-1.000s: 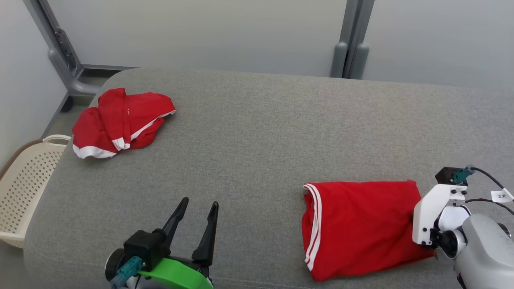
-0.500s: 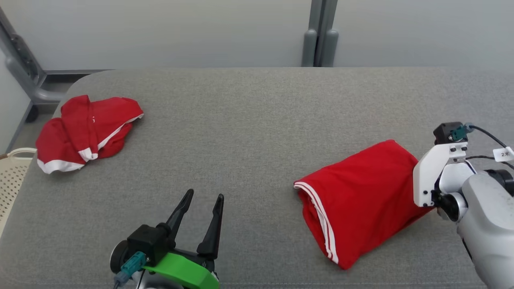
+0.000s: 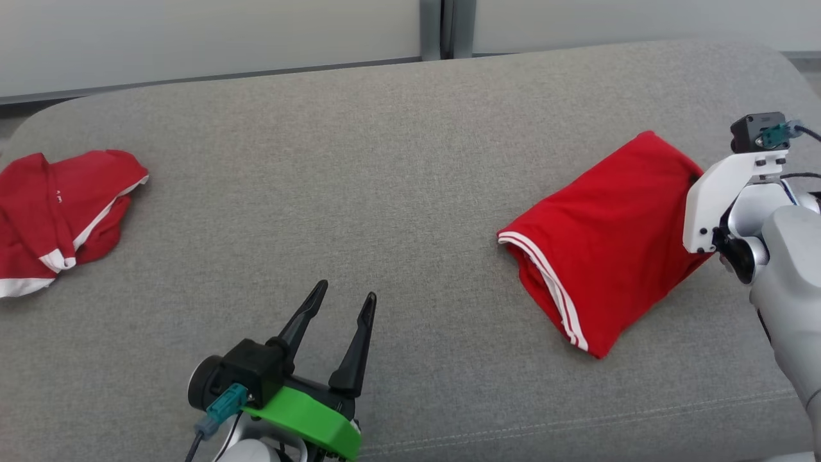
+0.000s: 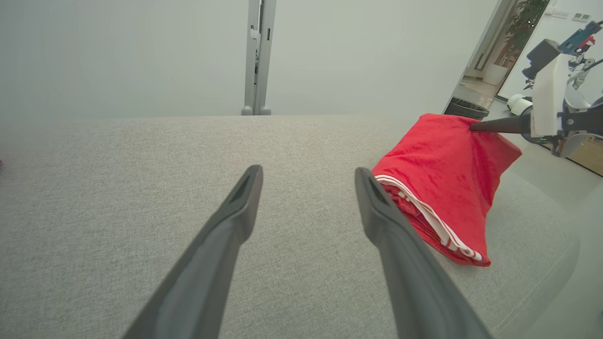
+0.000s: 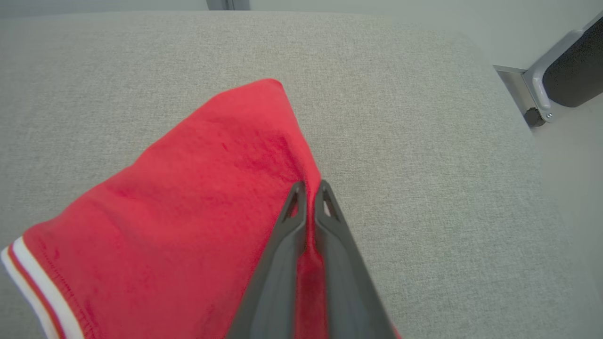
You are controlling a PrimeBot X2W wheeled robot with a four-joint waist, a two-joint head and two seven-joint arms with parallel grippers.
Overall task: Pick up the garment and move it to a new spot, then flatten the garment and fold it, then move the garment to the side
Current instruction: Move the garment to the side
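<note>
On the garment [image 5: 188, 197] edge, right pincer [image 5: 311, 188] tight.

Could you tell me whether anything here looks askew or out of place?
The folded red garment lies skewed, its edge pinched by the right gripper; a second red garment sits crumpled far left.

Folded garment [image 3: 603, 244] right on cushion [image 3: 359, 179], second garment [image 3: 58, 212] left
</note>
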